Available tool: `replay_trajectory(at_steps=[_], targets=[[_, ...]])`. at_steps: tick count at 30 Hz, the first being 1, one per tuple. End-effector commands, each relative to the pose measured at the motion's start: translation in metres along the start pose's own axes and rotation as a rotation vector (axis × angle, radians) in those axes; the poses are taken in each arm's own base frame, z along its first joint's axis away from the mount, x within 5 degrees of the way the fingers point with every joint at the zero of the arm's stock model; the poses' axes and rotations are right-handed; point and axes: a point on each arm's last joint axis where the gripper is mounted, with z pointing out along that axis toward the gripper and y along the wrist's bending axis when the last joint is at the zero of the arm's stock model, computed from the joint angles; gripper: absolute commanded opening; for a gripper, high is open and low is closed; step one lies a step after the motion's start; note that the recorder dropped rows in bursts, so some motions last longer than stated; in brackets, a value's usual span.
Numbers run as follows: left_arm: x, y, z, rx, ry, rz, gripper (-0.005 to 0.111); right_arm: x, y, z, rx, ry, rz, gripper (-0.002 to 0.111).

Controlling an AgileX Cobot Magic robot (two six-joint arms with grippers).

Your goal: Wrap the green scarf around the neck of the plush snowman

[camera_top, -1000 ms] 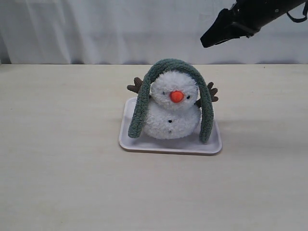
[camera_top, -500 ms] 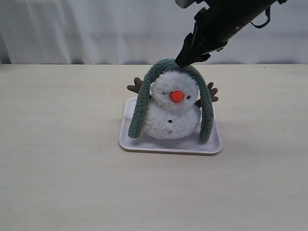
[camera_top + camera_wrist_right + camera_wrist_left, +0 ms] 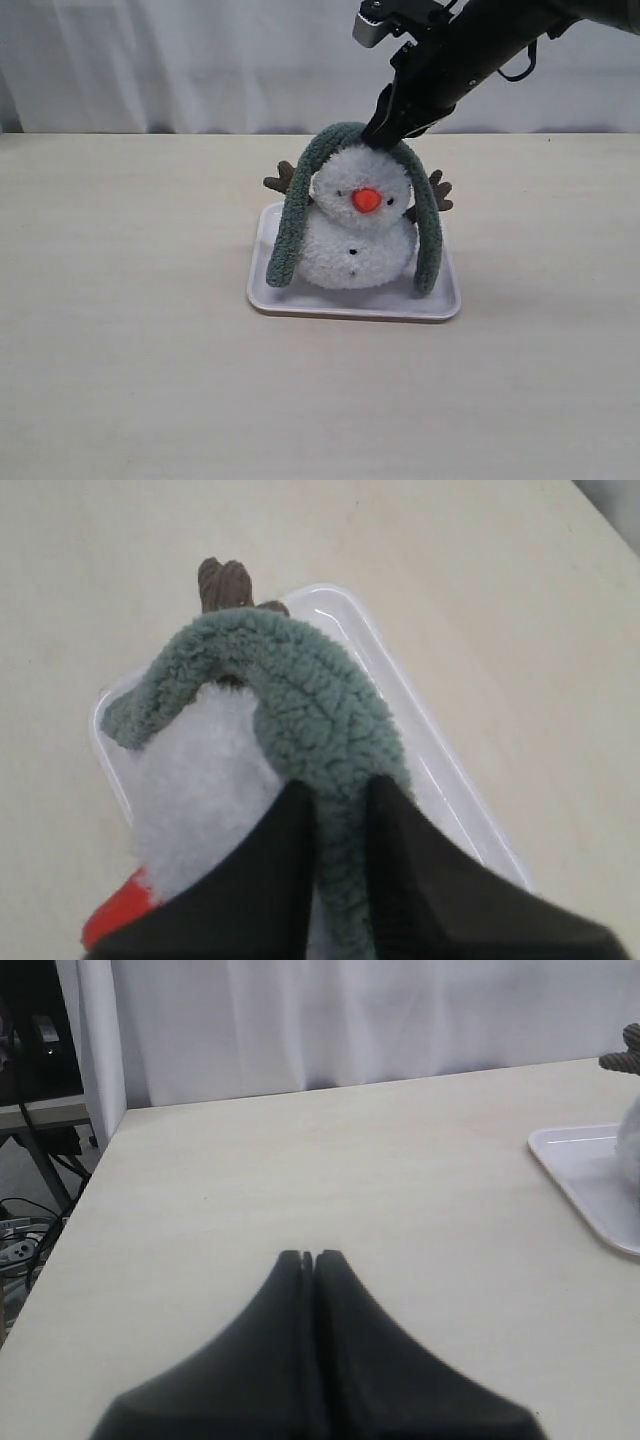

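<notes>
The plush snowman [image 3: 355, 240] is seen upright in a shallow white tray [image 3: 350, 303] on a pale table [image 3: 130, 300], with a white curtain [image 3: 200, 60] behind. Its orange nose [image 3: 366, 200] is turned toward the exterior camera, and brown twig arms [image 3: 281, 180] stick out at both sides.

The green scarf [image 3: 290, 225] is draped over the top of the head like an arch. Its two ends hang down either side of the body and reach the tray floor. The neck [image 3: 352, 222] lies below the draped band and is not encircled by it.

The right gripper [image 3: 385, 132] is brought down from the upper right onto the crown of the head, where the scarf crosses it. In the right wrist view the two dark fingers [image 3: 285, 850] are set on either side of the scarf's band [image 3: 300, 690], with the fabric bunched between them. They appear to be clamped on it, though how firm the pinch is cannot be judged.

The left gripper [image 3: 308, 1257] is held up over bare table, well apart from the tray. Its fingers are pressed together with nothing between them. An edge of the tray [image 3: 590, 1175] is visible at the side of its view.
</notes>
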Motion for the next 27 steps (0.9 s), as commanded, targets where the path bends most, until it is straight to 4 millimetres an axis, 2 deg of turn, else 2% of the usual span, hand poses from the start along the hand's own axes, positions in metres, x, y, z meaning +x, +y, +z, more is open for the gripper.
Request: replay_trajectory(at_steps=[1, 16, 27], targets=[[0.000, 0.000, 0.000, -0.003, -0.006, -0.009, 0.000, 0.000, 0.002, 0.001, -0.020, -0.003, -0.049, 0.004], [0.000, 0.000, 0.000, -0.004, -0.009, -0.009, 0.000, -0.009, -0.012, 0.001, 0.124, -0.109, 0.015, 0.004], [0.000, 0.000, 0.000, -0.004, -0.009, -0.009, 0.000, 0.011, -0.018, 0.039, 0.086, 0.020, 0.035, 0.004]])
